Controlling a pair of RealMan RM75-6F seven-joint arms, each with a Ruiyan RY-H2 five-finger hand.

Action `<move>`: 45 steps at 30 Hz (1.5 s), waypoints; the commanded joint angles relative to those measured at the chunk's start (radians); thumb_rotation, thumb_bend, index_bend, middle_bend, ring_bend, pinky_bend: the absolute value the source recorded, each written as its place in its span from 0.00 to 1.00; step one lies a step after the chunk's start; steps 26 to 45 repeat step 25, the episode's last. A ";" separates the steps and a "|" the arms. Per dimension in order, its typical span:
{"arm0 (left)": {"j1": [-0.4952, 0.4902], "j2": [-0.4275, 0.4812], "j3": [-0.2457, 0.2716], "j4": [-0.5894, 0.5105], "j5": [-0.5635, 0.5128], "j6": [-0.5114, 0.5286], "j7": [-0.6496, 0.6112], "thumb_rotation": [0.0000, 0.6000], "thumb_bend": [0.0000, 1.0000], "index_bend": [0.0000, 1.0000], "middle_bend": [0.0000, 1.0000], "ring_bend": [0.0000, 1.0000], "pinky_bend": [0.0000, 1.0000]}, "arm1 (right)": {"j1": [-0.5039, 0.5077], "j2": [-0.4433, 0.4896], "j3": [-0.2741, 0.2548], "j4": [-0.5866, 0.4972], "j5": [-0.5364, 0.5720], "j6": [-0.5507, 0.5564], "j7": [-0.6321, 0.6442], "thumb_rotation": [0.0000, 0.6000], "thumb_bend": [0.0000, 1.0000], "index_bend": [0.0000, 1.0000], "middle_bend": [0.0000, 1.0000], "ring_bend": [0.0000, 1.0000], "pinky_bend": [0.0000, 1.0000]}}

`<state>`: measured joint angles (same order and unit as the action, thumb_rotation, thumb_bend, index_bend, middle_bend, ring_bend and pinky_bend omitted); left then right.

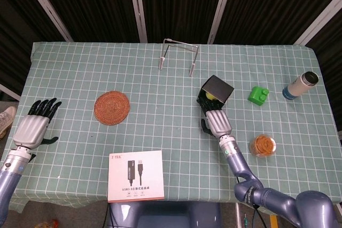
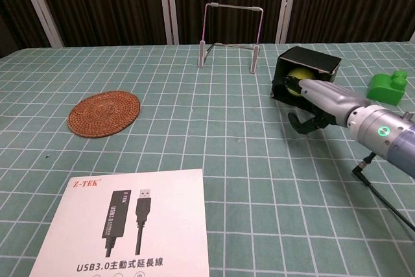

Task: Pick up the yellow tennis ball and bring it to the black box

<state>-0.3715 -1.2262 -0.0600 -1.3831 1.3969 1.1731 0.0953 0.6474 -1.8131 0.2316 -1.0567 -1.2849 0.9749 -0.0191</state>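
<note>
The yellow tennis ball (image 1: 207,96) (image 2: 298,74) sits in the open mouth of the black box (image 1: 218,87) (image 2: 312,62), which lies on its side right of the table's middle. My right hand (image 1: 216,122) (image 2: 324,98) lies just in front of the box. Its fingers stretch out to the ball and touch it, while the thumb hangs lower, apart from the ball. My left hand (image 1: 35,124) hovers at the table's left edge with its fingers spread and nothing in it; the chest view does not show it.
A woven coaster (image 1: 113,107) lies left of centre and a USB cable carton (image 1: 135,175) near the front edge. A wire rack (image 1: 179,54) stands behind the box. A green block (image 1: 258,95), a bottle (image 1: 300,85) and an orange-filled cup (image 1: 263,145) are to the right.
</note>
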 commanded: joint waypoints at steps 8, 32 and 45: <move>0.026 0.029 0.016 -0.031 0.052 0.065 -0.035 1.00 0.10 0.00 0.00 0.00 0.01 | -0.155 0.201 -0.116 -0.335 -0.054 0.176 -0.146 1.00 0.40 0.00 0.00 0.00 0.00; 0.093 0.036 0.011 -0.048 0.107 0.226 -0.038 1.00 0.10 0.00 0.00 0.00 0.00 | -0.397 0.351 -0.140 -0.184 -0.104 0.536 -0.233 1.00 0.37 0.00 0.00 0.00 0.00; 0.093 0.036 0.011 -0.048 0.107 0.226 -0.038 1.00 0.10 0.00 0.00 0.00 0.00 | -0.397 0.351 -0.140 -0.184 -0.104 0.536 -0.233 1.00 0.37 0.00 0.00 0.00 0.00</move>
